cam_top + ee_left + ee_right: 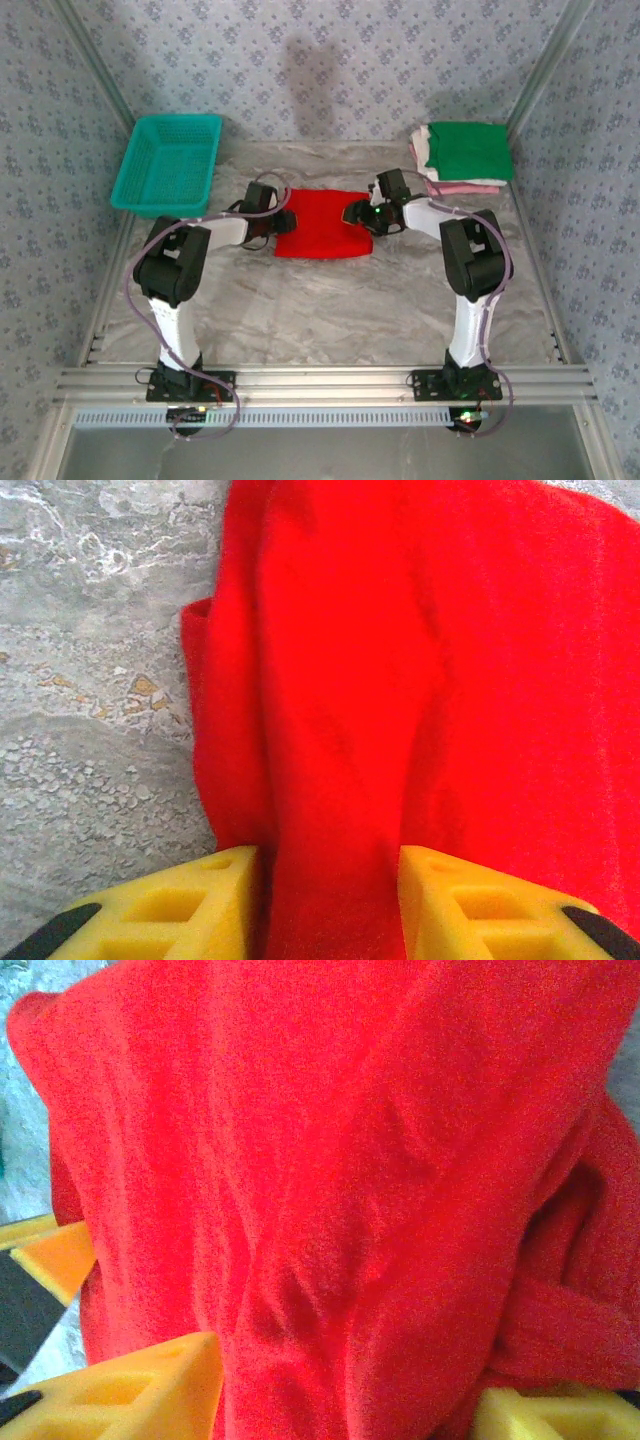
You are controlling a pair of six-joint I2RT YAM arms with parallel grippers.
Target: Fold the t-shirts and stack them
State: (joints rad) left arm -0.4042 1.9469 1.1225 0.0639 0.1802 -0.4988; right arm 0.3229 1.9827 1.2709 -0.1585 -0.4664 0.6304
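The red t-shirt [322,225] lies partly folded on the worktop [330,310], midway between the left and right edges and nearer the far edge. My left fingers [180,905] stand part open around a ridge of red cloth at its left end. My right fingers [140,1385] are closing on a bunched fold at its right end. To fold cleanly, I judge both ends should rise together, level, with the cloth taut. Both arms reach from the near edge, elbows high, wrists turned inward. The folded stack [462,155], green on top, sits in the far right corner.
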